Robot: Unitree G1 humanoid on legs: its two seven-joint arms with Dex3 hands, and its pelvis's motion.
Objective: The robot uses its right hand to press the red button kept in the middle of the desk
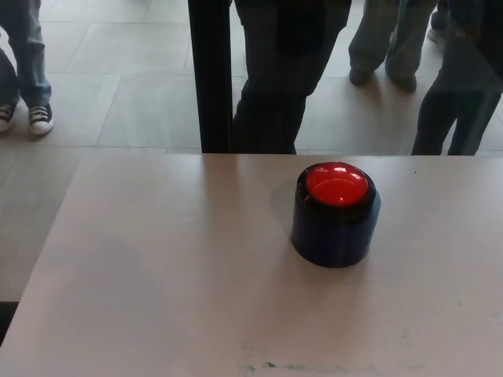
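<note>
At the far upper left of the frame a person's legs in blue jeans (25,55) stand on the tiled floor (134,86), ending in dark sneakers with white toe caps (39,118). Below them, the left edge of my desk (157,275) runs diagonally from the middle left down to the lower-left corner; the desk top is a pale, plain surface that fills most of the lower frame.

Moving toward the centre, a black upright post (212,75) rises from the far edge of the desk to the top of the frame. Just right of it stands a person in dark trousers (275,86), close against the desk's far edge.

Right of centre sits the red button (336,185), a glossy domed cap set in a dark round housing (334,236) that stands upright on the desk. It rests nearer the far edge than the near one, and nothing touches it.

In the upper right, more legs show: a pair in grey trousers (389,39) farther back, and another in dark trousers (460,102) at the right edge.

Neither of my hands appears anywhere in the view, so I cannot say how my fingers stand or whether they hold anything.
</note>
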